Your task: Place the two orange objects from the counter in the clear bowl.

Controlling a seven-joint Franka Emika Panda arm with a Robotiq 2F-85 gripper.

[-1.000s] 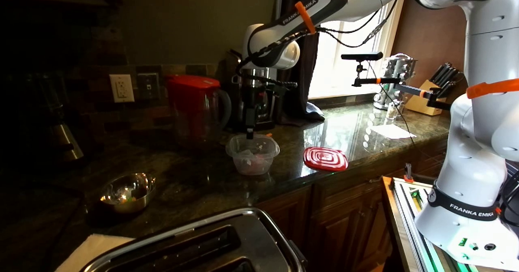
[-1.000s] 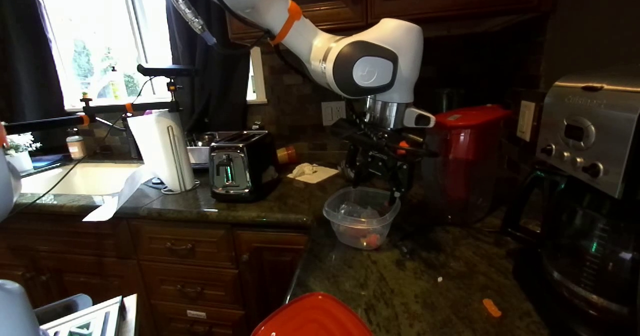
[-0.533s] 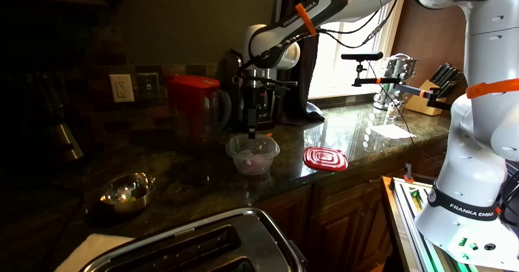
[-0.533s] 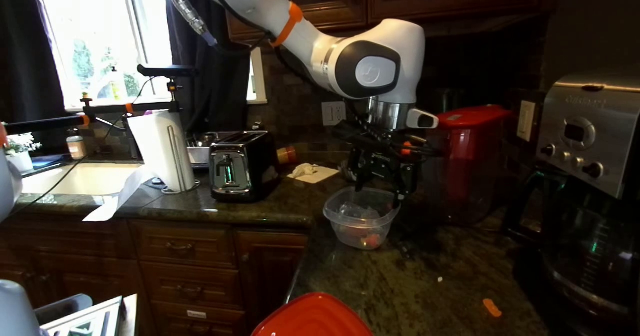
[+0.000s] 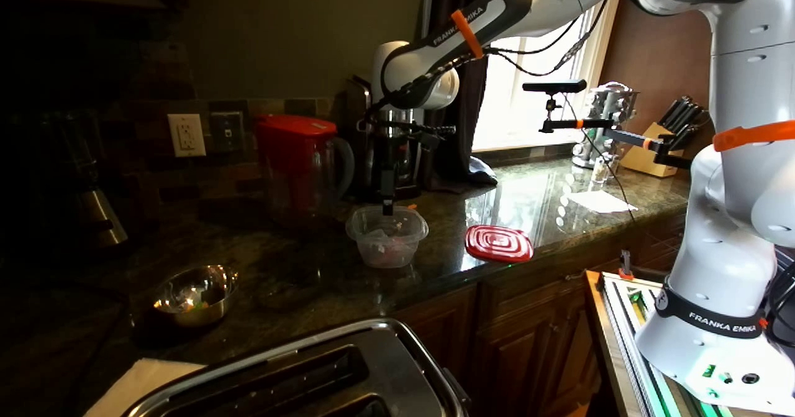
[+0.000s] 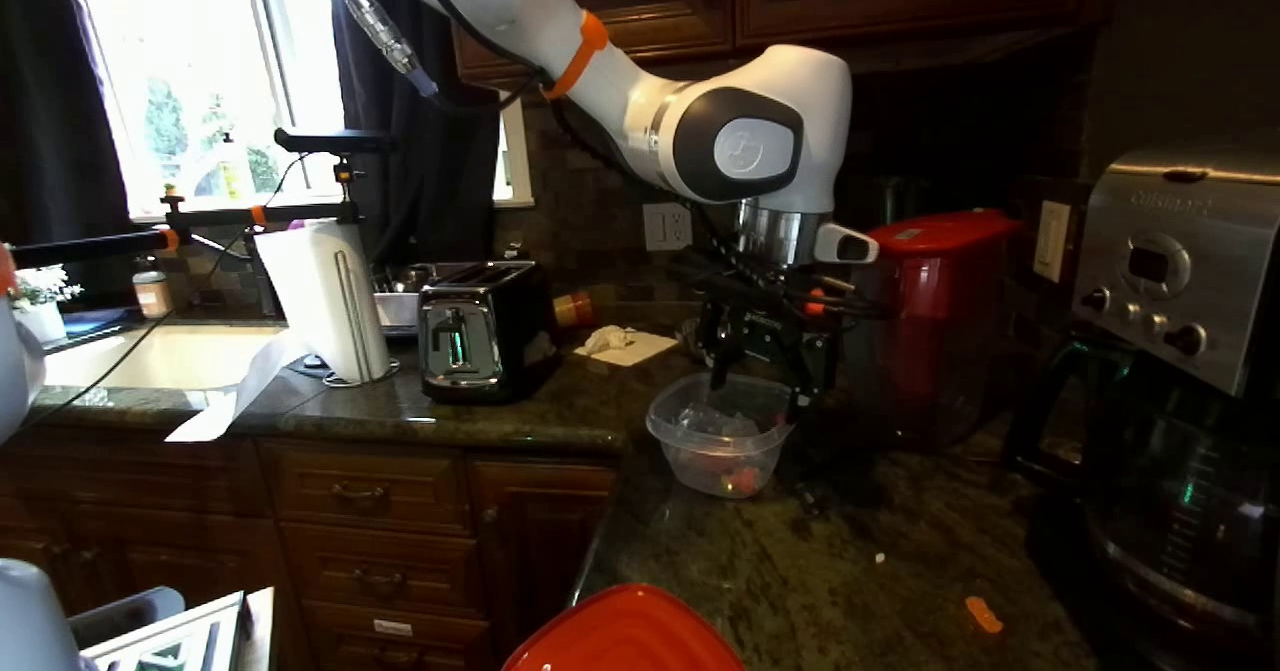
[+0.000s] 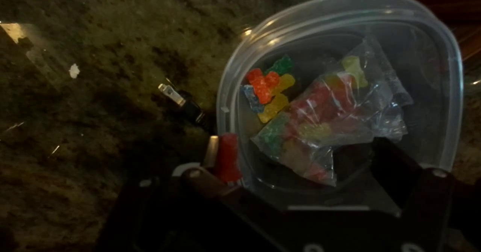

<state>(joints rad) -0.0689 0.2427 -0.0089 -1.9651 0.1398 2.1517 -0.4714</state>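
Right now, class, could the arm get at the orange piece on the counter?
Probably yes, once moved from the bowl: the end effector is open and the orange piece uncovered, though the nearby coffee maker may crowd the approach.

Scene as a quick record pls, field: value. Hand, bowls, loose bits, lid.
hand: open, at the clear bowl
clear bowl: upright on the counter, holding loose candies and a bag of candies
orange piece: on the counter, outside the clear bowl
red piece: beside the hand in the wrist view; stuck or loose, can't tell
red lid: on the counter, apart from the clear bowl
metal bowl: on the counter
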